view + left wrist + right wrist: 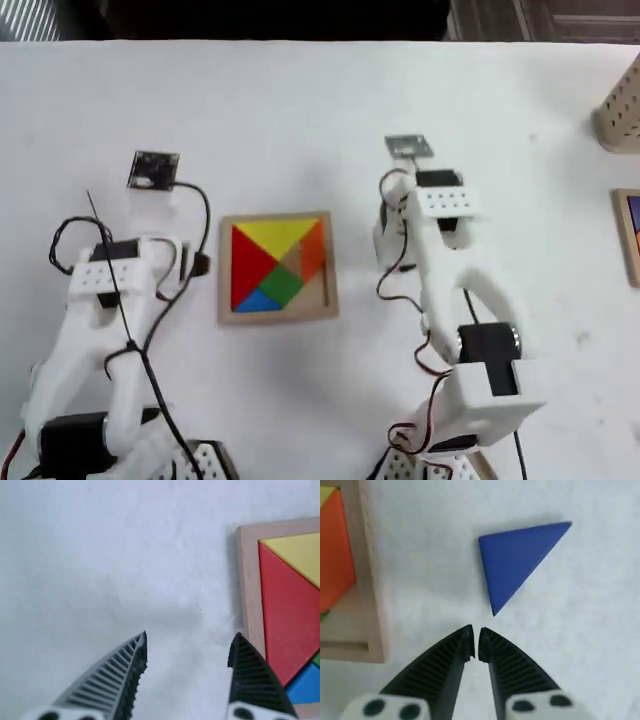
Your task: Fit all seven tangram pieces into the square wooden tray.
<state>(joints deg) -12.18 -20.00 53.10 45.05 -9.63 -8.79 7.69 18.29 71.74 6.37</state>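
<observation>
The dark blue triangle (pixel 512 562) lies flat on the white table (pixel 590 645), outside the tray, just ahead of the right gripper (pixel 475 632) with one corner aimed back toward the fingertips but not touching them. That gripper's two ribbed black fingers (pixel 447 660) are drawn together with only a sliver of light between the tips; they hold nothing and hang over bare table. To one side of these fingers runs the pale rim of the square wooden tray (pixel 370 580), with the orange piece (pixel 335 555) inside it and a strip of bare wood floor next to that piece near the corner. The left gripper (pixel 190 636) stands wide apart, gripping nothing, with white table showing between its fingers (pixel 125 675); the tip of one finger is near the tray's outer edge (pixel 248 580), and I cannot tell whether it touches. Beyond that rim lie the red triangle (pixel 287 615), the yellow triangle (pixel 297 550) and a light blue piece (pixel 305 685), packed edge to edge. From above, the tray (pixel 277 316) sits between the two arms and also holds a green piece (pixel 285 285). A tan container with holes stands at the table's right edge, well away from both grippers.
</observation>
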